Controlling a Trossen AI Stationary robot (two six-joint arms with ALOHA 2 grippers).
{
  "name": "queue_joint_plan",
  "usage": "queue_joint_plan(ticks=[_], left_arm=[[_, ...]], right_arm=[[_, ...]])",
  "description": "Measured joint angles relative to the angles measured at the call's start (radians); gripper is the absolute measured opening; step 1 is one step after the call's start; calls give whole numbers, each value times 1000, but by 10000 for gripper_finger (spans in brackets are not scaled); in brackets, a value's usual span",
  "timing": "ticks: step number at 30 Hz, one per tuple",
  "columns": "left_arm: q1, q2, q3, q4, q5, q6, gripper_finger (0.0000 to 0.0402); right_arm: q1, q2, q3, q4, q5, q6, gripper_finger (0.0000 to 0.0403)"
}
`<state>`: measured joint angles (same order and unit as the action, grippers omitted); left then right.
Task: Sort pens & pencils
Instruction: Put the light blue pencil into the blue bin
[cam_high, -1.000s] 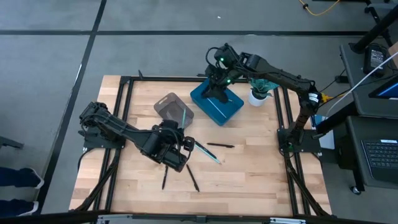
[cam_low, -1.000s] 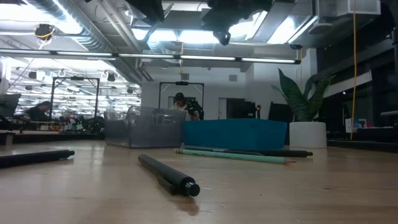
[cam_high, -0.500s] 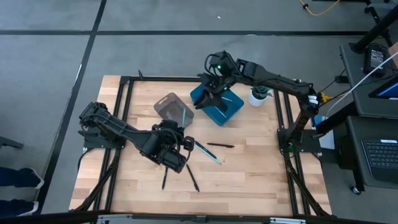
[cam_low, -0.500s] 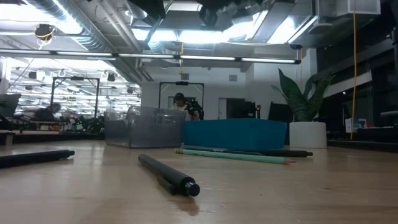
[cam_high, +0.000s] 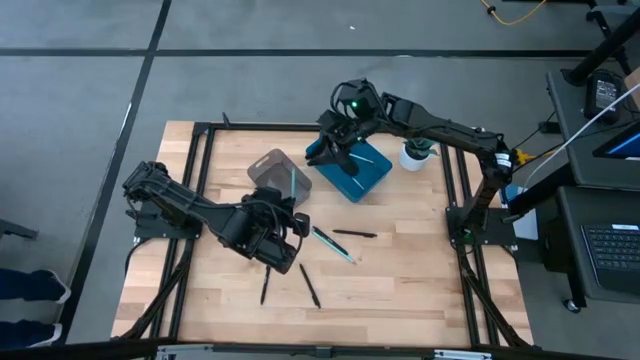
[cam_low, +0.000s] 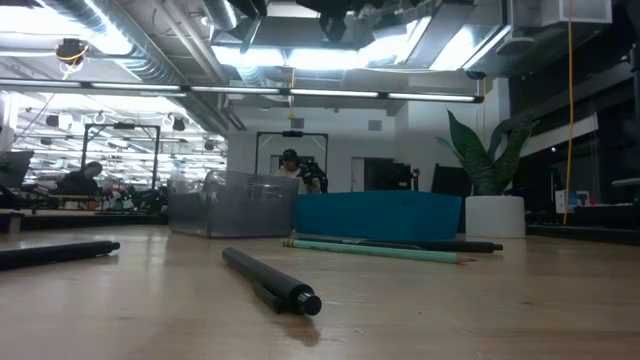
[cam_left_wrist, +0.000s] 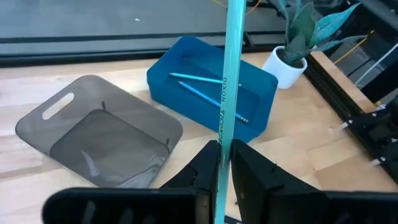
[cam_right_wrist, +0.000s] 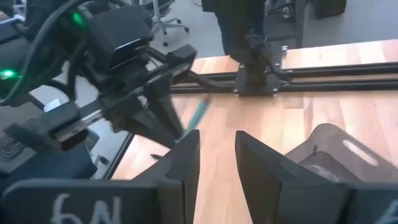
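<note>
My left gripper (cam_high: 278, 222) hovers above the table's middle, shut on a light blue stick (cam_left_wrist: 227, 74) whose free end reaches over the grey bin (cam_high: 278, 172). My right gripper (cam_right_wrist: 217, 155) is open with nothing between its fingers. It hangs over the left edge of the blue bin (cam_high: 352, 166), and that bin holds two light blue sticks (cam_left_wrist: 205, 87). Lying flat on the wood are another light blue stick (cam_high: 335, 245) and four black sticks (cam_high: 355, 233), (cam_high: 310, 285), (cam_high: 265, 287). My left gripper pinches the light blue stick near its lower end (cam_left_wrist: 222, 140) between its two fingers. The stick runs on past the fingertips toward the table's far side, roughly along the fingers. It is lifted clear of the table, above the near side of the grey bin.
A small potted plant (cam_high: 415, 150) in a white pot stands right of the blue bin. A black metal frame (cam_high: 200, 140) runs around the wooden table. In the low view a black stick (cam_low: 270, 280) lies closest, and bare wood lies along the near edge.
My right gripper has moved from over the middle of the blue bin toward the table's left, to the bin's left edge. That has uncovered a light blue stick lying in the bin. My left gripper, still holding its stick, has risen slightly.
</note>
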<state>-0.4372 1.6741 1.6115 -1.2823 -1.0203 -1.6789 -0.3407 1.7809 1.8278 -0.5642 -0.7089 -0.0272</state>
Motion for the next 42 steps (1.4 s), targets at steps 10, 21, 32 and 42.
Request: queue_joint_plan(ticks=[10,21,32,42], left_arm=[[20,-1,0,76,-25,95,39],[25,-1,0,91,-41,119,39],[26,-1,0,98,-42,119,39],[25,-1,0,97,-44,119,39]], right_arm=[[-20,11,0,29,-54,-5,104],[-24,11,0,39,-72,-5,104],[-31,37,0,25,-76,-1,104],[-57,86,0,56,-150,24,104]])
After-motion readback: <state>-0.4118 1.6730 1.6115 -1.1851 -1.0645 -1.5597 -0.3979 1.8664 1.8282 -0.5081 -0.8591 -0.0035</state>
